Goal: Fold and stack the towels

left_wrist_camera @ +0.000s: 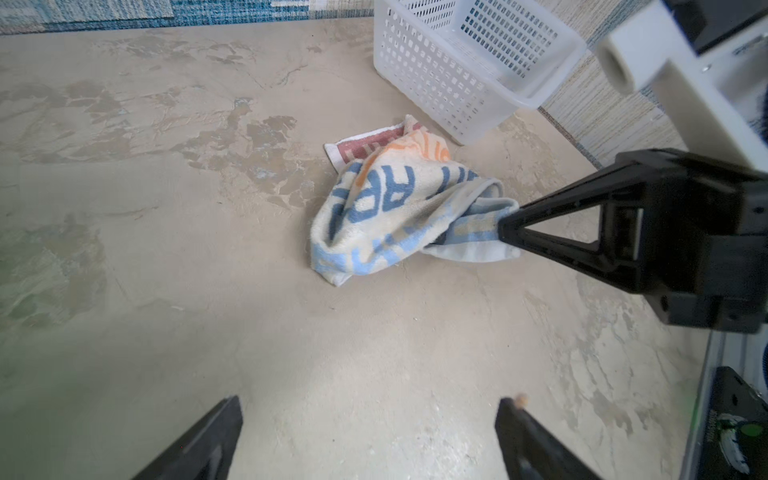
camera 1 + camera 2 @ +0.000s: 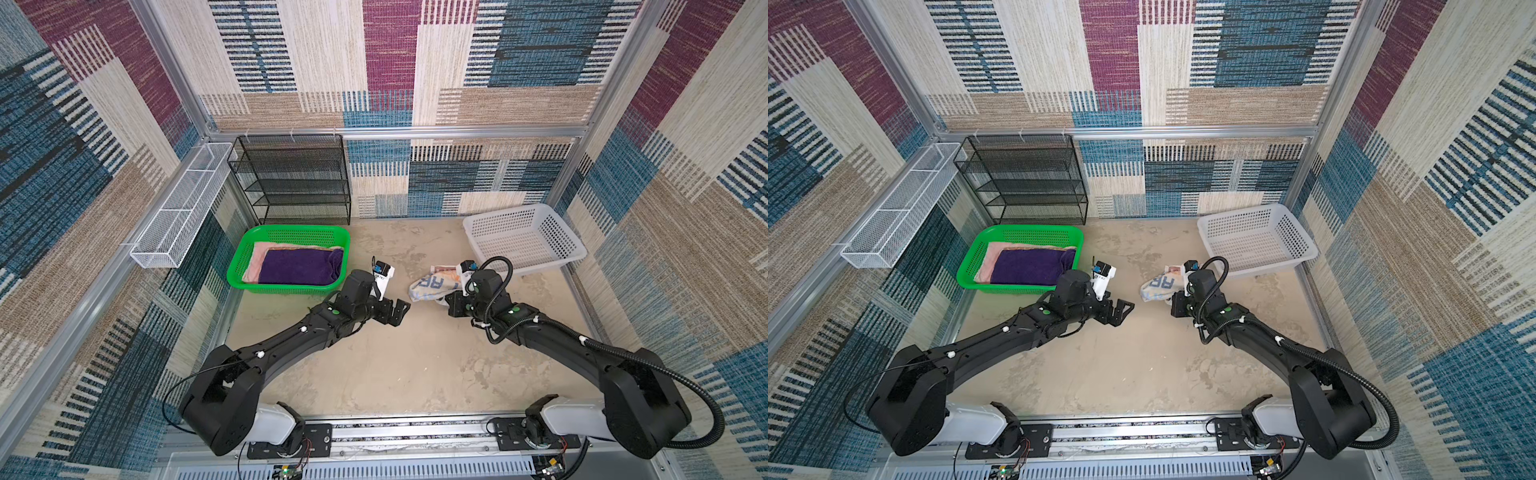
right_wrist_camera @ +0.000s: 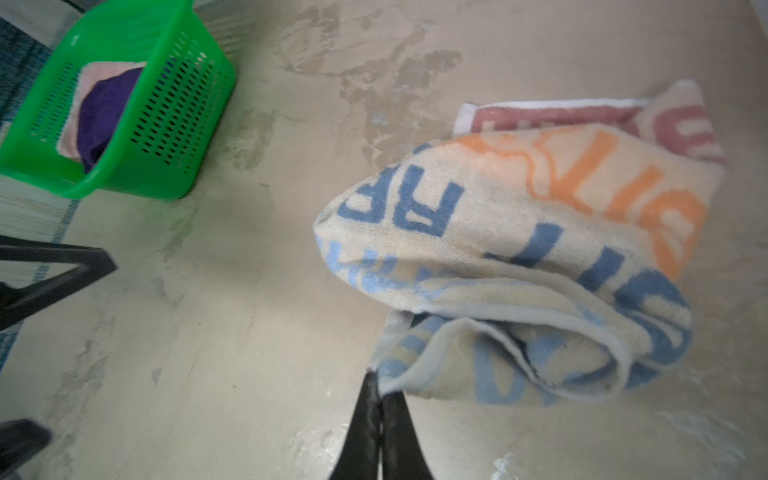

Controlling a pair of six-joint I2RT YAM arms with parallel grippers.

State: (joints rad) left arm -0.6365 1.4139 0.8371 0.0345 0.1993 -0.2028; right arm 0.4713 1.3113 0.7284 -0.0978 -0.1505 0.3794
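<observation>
Lettered towel, long axis toward white basket

Beige tabletop, green basket, white basket (perhaps tilted), lettered towel

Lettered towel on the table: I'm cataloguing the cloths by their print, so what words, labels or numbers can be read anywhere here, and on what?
"AR": dark blue capitals, as they seem to read, on the lettered towel, whose edge the shut right tool pinches.
Orange, pale blue and dark red letters on that towel: broken by folds, unreadable.
White print on the right arm: too blurred.
</observation>
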